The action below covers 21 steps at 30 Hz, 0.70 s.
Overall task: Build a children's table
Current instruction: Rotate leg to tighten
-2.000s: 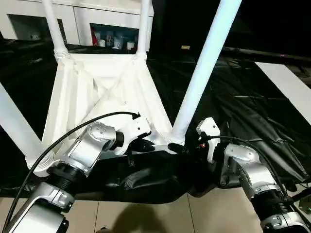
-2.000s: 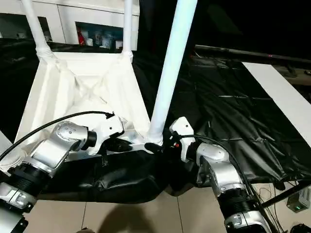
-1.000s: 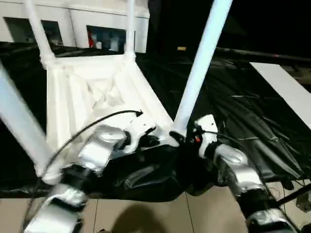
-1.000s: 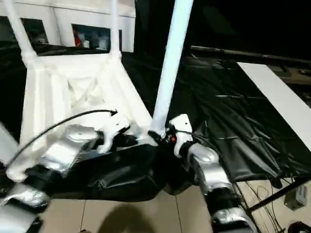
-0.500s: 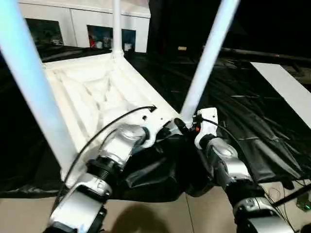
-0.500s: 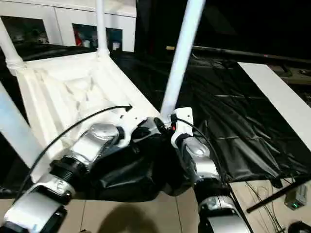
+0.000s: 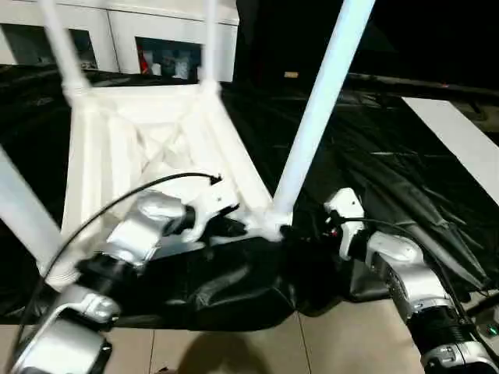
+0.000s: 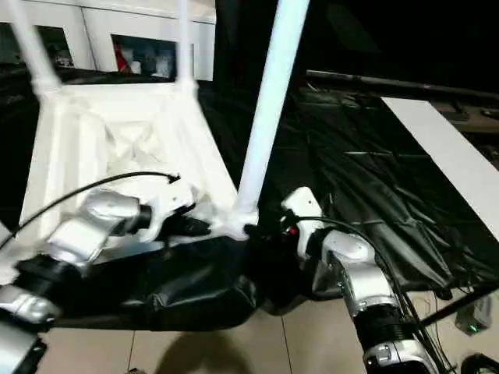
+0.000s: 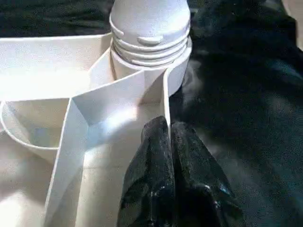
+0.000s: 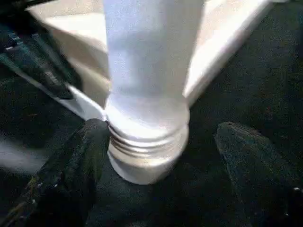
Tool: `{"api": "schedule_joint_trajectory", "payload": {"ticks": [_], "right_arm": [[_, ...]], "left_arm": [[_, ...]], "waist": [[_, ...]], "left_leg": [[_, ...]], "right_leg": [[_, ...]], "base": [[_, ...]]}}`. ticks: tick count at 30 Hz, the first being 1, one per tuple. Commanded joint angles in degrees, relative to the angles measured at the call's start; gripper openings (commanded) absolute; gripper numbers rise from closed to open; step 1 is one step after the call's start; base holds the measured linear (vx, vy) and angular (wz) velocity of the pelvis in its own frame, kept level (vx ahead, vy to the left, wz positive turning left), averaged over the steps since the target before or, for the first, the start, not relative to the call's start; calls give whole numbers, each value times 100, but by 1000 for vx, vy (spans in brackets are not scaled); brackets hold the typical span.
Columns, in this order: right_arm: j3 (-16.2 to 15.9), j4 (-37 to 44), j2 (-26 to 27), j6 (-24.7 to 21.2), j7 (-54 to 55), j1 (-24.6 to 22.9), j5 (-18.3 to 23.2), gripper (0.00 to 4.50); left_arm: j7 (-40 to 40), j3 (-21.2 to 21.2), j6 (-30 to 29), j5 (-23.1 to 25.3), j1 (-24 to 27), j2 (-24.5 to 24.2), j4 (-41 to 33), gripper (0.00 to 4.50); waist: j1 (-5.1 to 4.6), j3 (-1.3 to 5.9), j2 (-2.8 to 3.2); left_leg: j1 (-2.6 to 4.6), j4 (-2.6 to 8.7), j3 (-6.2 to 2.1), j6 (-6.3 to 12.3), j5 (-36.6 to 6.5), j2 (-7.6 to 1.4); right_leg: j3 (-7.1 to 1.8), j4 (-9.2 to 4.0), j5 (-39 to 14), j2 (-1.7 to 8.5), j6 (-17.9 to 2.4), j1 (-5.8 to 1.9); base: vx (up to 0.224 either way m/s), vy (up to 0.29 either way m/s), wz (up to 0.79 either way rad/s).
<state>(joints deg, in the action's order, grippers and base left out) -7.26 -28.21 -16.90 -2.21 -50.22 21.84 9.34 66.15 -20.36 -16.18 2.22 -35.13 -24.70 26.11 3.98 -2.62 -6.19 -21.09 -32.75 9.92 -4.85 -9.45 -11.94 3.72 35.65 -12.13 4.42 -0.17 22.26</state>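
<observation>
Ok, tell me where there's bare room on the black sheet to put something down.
Free: the black sheet to the right of the table top, between the near right leg and the white board. Crowded: the near corner, where the left gripper pinches the top's wall and the right gripper straddles that leg's base.

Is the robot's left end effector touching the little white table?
Touching. In the left wrist view, the left end effector has its two black fingers pinched shut on the thin rim wall of the children's table, just beside the leg socket.
</observation>
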Motion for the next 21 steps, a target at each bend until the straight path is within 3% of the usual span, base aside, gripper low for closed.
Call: {"api": "schedule_joint_trajectory", "payload": {"ticks": [1, 5, 17, 21], "right_arm": [[-72, 155, -172, -125, -136, -78, 22, 386], [-312, 279, -136, -192, -419, -155, -78, 386], [-423, 241, 128, -175, -517, -25, 11, 386], [-418, 250, 140, -183, -565, -33, 9, 350]], "left_arm": [[549, -488, -169, 56, 267, -78, -80, 0], [758, -484, -305, -5, 344, -201, -336, 0], [732, -475, -393, -19, 400, -183, -496, 0], [727, -474, -408, -23, 398, -178, -502, 0]], "waist": [[10, 278, 62], [60, 282, 67], [103, 296, 49], [106, 304, 49]], "left_leg": [[52, 399, -16, 122, -1288, -184], [80, 399, -2, 82, -1219, -192], [87, 386, 8, 64, -1021, -175], [91, 380, 8, 61, -953, -175]], "right_leg": [[-272, -447, -920, 362, -1146, -197], [-273, -423, -732, 359, -1191, -202], [-274, -393, -517, 359, -1173, -230], [-272, -380, -426, 354, -1186, -233]], "base": [[0, 0, 0], [0, 0, 0], [0, 0, 0], [0, 0, 0]]}}
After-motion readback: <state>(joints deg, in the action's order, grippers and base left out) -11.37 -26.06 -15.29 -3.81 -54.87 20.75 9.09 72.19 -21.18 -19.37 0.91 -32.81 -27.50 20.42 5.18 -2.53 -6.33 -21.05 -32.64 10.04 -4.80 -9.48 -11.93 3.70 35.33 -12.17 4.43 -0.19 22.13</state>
